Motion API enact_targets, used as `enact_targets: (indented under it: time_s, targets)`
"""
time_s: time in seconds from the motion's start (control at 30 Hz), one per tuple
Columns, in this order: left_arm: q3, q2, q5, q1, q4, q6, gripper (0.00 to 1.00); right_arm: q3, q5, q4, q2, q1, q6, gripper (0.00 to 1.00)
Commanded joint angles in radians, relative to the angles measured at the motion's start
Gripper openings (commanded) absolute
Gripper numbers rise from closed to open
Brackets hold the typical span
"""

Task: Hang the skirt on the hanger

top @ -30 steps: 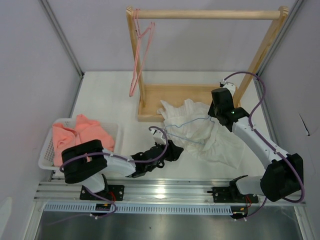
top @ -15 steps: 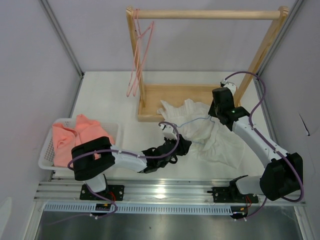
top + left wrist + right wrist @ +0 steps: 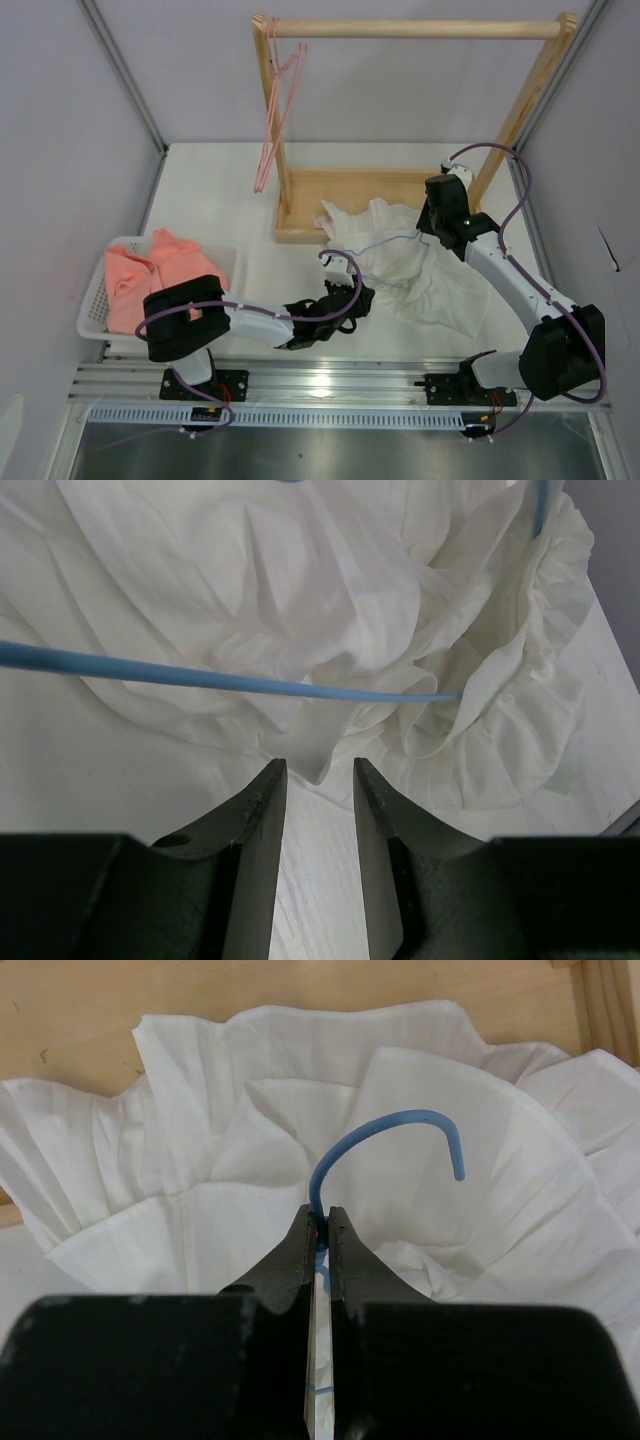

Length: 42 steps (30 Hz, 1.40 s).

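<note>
The left fingers (image 3: 262, 810) are partly spread and grip nothing; a fold tip of the skirt (image 3: 300, 600) lies at their gap. The right fingers (image 3: 300, 1250) are pressed together, pinching the hanger (image 3: 385, 1125) below its hook. The skirt lies crumpled centre-right on the surface (image 3: 220, 190), its far edge on the rack base (image 3: 340, 190). Bare surface lies left of the skirt.

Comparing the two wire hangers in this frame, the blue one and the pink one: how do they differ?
Colour: the blue hanger is light blue, the pink hanger pink. Pose: the blue hanger is held up over the skirt, one end in its folds; the pink hanger hangs from the wooden rack's rail. State: the right gripper is shut on the blue hanger's neck; no gripper holds the pink hanger. Both are thin wire with a hook.
</note>
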Motion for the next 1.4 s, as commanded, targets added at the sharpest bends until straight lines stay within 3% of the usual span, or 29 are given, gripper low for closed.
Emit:
enact_targets:
  time_s: [0.0, 0.77, 1.37]
  targets:
    - [0.038, 0.002, -0.051, -0.003, 0.011, 0.02, 0.38, 0.035, -0.008, -0.005, 0.012, -0.008, 0.027, 0.0]
    - [0.138, 0.082, -0.048, 0.027, -0.138, 0.0, 0.28, 0.038, -0.025, -0.008, 0.021, -0.009, 0.021, 0.0]
    - [0.176, 0.112, -0.06, 0.027, -0.217, 0.0, 0.33, 0.036, -0.034, -0.004, 0.024, -0.012, 0.027, 0.0]
